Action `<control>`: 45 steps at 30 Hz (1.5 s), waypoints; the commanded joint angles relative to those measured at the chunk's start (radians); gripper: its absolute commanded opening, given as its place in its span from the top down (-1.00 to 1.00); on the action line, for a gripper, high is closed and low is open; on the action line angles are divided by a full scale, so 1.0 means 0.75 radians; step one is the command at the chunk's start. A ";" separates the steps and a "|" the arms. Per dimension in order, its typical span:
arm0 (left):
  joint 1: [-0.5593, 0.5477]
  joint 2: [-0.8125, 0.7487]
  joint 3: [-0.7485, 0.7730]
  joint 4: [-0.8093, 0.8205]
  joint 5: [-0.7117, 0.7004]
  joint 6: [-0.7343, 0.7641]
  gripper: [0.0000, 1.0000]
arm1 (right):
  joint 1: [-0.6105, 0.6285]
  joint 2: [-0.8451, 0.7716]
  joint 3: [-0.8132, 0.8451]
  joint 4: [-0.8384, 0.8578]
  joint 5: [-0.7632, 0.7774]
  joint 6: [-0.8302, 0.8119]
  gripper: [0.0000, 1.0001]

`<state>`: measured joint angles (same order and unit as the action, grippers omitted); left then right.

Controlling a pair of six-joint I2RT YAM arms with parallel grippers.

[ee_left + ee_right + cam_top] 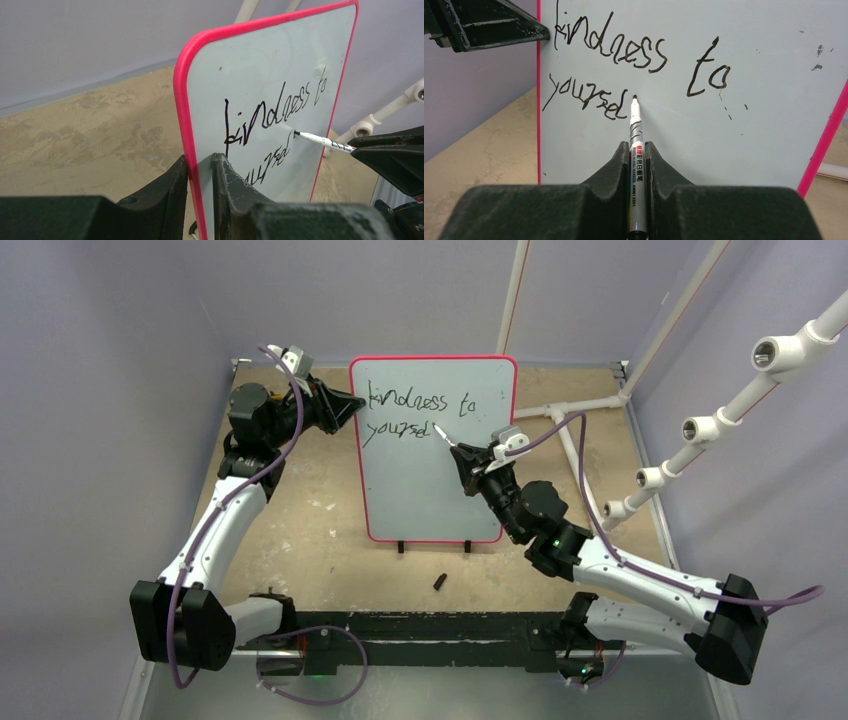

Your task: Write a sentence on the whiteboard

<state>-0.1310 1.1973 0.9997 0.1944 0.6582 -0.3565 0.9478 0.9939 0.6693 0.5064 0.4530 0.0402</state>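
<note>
Red-pink rim pinched on the left, black ink mid-board, marker on the right!
Your left gripper has its fingers clamped on the left edge of the whiteboard, which stands upright on the tan table. The sentence reads "kindness to / yoursel". Your right gripper squeezes the marker, its tip touching the board just right of that last letter.

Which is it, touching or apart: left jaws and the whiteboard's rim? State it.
Touching. The left wrist view shows the left gripper with its jaws clamped on the whiteboard rim, no gap visible.
</note>
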 commanded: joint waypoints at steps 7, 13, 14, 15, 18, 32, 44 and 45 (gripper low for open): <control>-0.003 0.008 -0.018 -0.010 0.019 0.010 1.00 | -0.006 -0.052 -0.024 -0.110 -0.004 0.066 1.00; -0.003 0.006 -0.017 -0.010 0.022 0.008 1.00 | -0.006 -0.058 -0.041 -0.188 -0.035 0.113 1.00; -0.003 0.007 -0.018 -0.010 0.022 0.009 1.00 | -0.006 -0.056 -0.045 -0.195 -0.043 0.117 1.00; -0.003 0.007 -0.016 -0.009 0.020 0.007 1.00 | -0.006 -0.054 -0.047 -0.201 -0.055 0.121 1.00; -0.003 0.008 -0.017 -0.009 0.021 0.008 1.00 | -0.004 -0.039 -0.051 -0.206 -0.090 0.124 1.00; -0.003 0.011 -0.020 -0.010 0.019 0.008 1.00 | -0.003 -0.047 -0.046 0.101 -0.117 0.104 1.00; -0.003 0.015 -0.019 -0.009 0.019 0.009 1.00 | -0.004 -0.046 -0.032 0.055 -0.016 0.109 1.00; -0.003 0.015 -0.018 -0.010 0.020 0.008 1.00 | -0.004 -0.042 -0.030 0.052 -0.015 0.108 1.00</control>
<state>-0.1310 1.1976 0.9997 0.1955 0.6617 -0.3569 0.9478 0.9554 0.6289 0.5358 0.4072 0.1238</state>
